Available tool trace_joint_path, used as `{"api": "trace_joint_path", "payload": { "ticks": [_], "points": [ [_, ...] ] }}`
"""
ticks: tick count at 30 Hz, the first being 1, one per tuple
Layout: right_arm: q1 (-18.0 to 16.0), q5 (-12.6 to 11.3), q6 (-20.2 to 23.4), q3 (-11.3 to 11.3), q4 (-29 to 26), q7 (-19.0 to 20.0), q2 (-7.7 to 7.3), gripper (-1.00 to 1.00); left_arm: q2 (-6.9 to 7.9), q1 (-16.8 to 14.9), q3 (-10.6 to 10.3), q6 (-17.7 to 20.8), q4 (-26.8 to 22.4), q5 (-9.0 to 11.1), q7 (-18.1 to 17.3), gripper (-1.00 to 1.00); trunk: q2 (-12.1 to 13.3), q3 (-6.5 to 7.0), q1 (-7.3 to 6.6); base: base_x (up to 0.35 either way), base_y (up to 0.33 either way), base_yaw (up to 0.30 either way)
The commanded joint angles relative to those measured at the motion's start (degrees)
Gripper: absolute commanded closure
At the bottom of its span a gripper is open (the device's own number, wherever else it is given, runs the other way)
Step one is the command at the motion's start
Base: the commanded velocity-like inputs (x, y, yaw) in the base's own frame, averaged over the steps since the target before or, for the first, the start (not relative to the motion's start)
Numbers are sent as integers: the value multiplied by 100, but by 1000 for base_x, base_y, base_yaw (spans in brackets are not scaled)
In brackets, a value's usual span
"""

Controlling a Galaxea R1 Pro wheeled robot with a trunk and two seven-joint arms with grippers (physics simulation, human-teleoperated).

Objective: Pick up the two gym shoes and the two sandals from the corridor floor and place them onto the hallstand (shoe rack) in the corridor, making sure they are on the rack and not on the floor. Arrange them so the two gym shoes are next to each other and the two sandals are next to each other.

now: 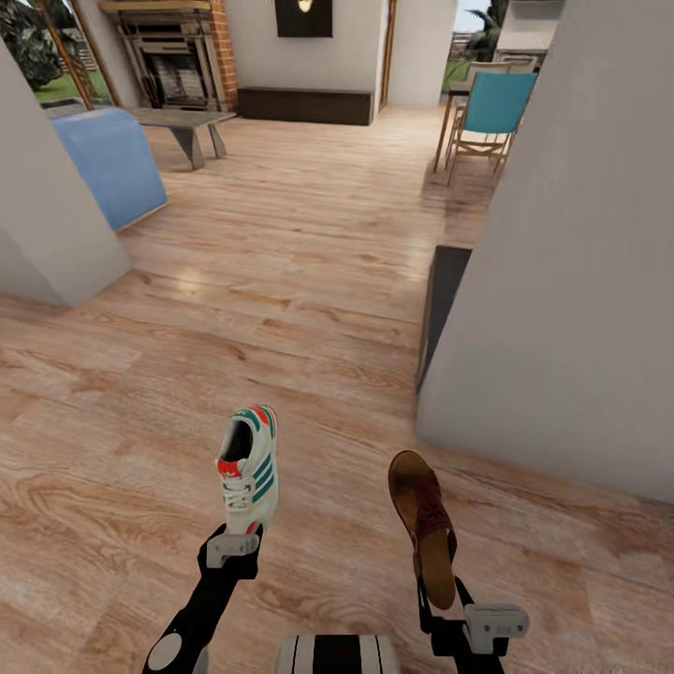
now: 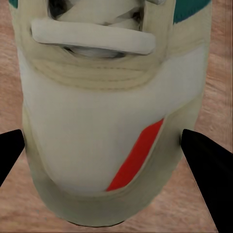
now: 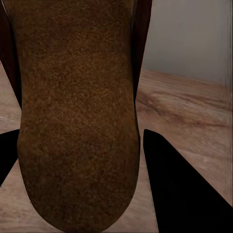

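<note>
A gym shoe (image 1: 249,465) is held at its toe end by the left gripper (image 1: 232,548), clear of the corridor floor (image 1: 281,281), with the heel opening pointing away from the robot and the green side stripes and red-orange patches turned upward. In the left wrist view the same shoe (image 2: 111,121) is seen between the two dark fingers (image 2: 208,160), which are pressed against either side of its white toe cap (a slanted red-orange stripe is crossed there); the laces are seen just beyond.

A sandal (image 1: 426,524) is carried by the right gripper (image 1: 440,608), gripped at one end and raised above the planks, with its dark brown strap and tan footbed tilted to one side. In the right wrist view the sandal (image 3: 77,111) is shown as a broad brown grainy surface, flanked closely by the black fingers (image 3: 179,184), which are clamped on its sides.

The two items are held near each other but apart, the shoe at the robot's left and the sandal at its right. Beside the sandal, on the right, a light-grey wall (image 1: 562,281) is seen, and a dark panel edge (image 1: 440,309) is set against its far corner. Farther off, a blue armchair (image 1: 112,164), a low grey table (image 1: 187,126), a brick fireplace (image 1: 173,51) and a teal chair (image 1: 491,108) are visible (all well away from the grippers).
</note>
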Motion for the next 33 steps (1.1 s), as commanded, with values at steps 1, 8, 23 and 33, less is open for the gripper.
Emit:
{"api": "trace_joint_path", "payload": {
  "ticks": [1,8,23,33],
  "points": [
    [-1,-20,-5,0,1,10,0,100,0,-1,0,0,1,0,-1,100,0,6,0,-19,0,-202],
    [-3,-25,-5,-4,3,10,0,100,-1,-6,0,0,4,2,-1,100,0,52,0,-8,0,-213],
    [-4,-27,-4,-11,4,10,0,100,-1,-7,1,0,5,3,-1,100,0,152,0,-1,0,-219],
    [-8,-45,0,-51,13,10,0,100,-1,-7,0,0,5,3,-1,100,0,219,0,-16,0,-220]
  ]
}}
